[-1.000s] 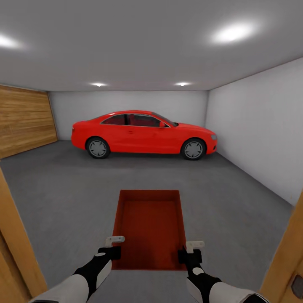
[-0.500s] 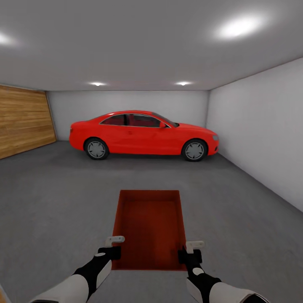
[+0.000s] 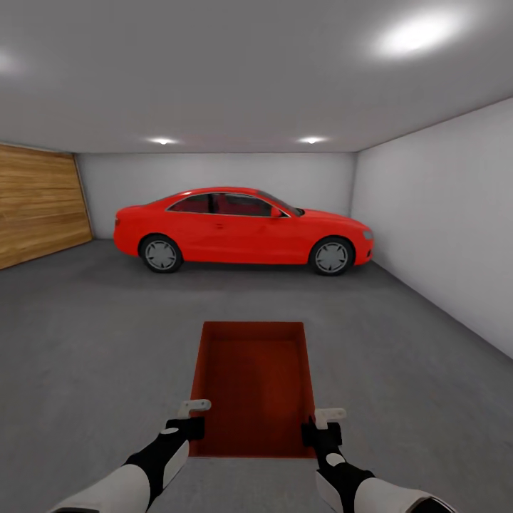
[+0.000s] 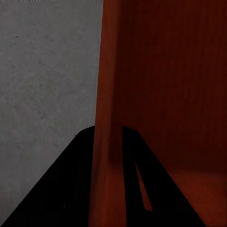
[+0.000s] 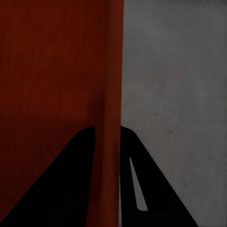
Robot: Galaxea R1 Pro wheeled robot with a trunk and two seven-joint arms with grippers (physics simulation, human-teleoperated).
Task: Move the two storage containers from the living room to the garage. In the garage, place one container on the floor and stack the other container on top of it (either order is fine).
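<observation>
I carry one red-orange storage container (image 3: 253,385), open side up, in front of me above the grey concrete floor (image 3: 100,335) of the garage. My left gripper (image 3: 192,417) is shut on its left wall near the close corner. My right gripper (image 3: 319,422) is shut on its right wall opposite. In the left wrist view the dark fingers (image 4: 80,175) straddle the container wall (image 4: 106,94). The right wrist view has its fingers (image 5: 75,175) pinching the other wall (image 5: 113,85), with concrete beside it.
A red car (image 3: 242,228) is parked across the far end. A wide wood-plank door (image 3: 39,206) covers the left wall, and a plain white wall (image 3: 442,214) runs along the right. Open concrete lies between me and the car.
The view has moved forward into the garage: the wooden door frame at both lower edges has dropped out of sight. The container and both grippers keep the same pose.
</observation>
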